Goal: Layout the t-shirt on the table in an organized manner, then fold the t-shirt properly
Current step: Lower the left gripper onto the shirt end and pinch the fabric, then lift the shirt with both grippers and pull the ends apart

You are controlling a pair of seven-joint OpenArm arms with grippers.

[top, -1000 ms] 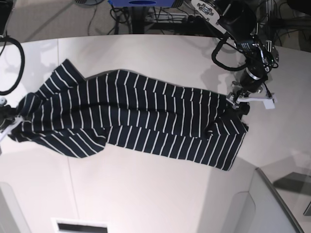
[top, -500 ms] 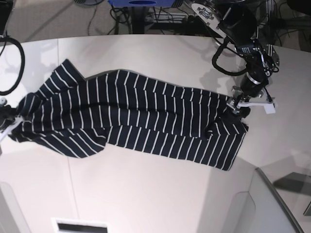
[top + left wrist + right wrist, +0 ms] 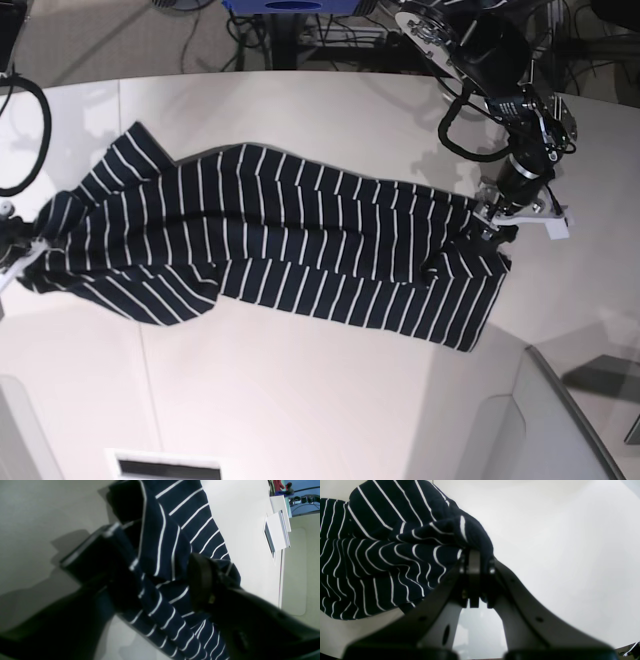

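**Mia:** Where is the t-shirt [image 3: 270, 240]?

**Ben:** It lies stretched out long across the white table [image 3: 300, 400], with bumps and wrinkles in it. One end is by each robot hand.

**Mia:** What does the right gripper [image 3: 476, 562] do?

**Ben:** Its two fingers are pressed tight together on a bunched corner of the shirt. In its own camera the cloth puffs up just past the fingertips and spreads away to the left. In the base view that hand [image 3: 12, 240] sits at the left edge of the picture, right at the shirt's end.

**Mia:** And the left gripper [image 3: 160, 570]?

**Ben:** Its fingers are on both sides of the shirt's edge. One dark finger [image 3: 100, 555] is on the left of the cloth and the other finger [image 3: 202, 580] is on the right, with striped cloth in the gap between them. The fingers are partly apart. I cannot tell if they squeeze the cloth or only stand around it.

**Mia:** Where is that hand in the base view?

**Ben:** At the far right end of the shirt [image 3: 497, 222], where the cloth is folded over itself.

**Mia:** What is far away?

**Ben:** Black cables [image 3: 260, 35] on the floor behind the table.
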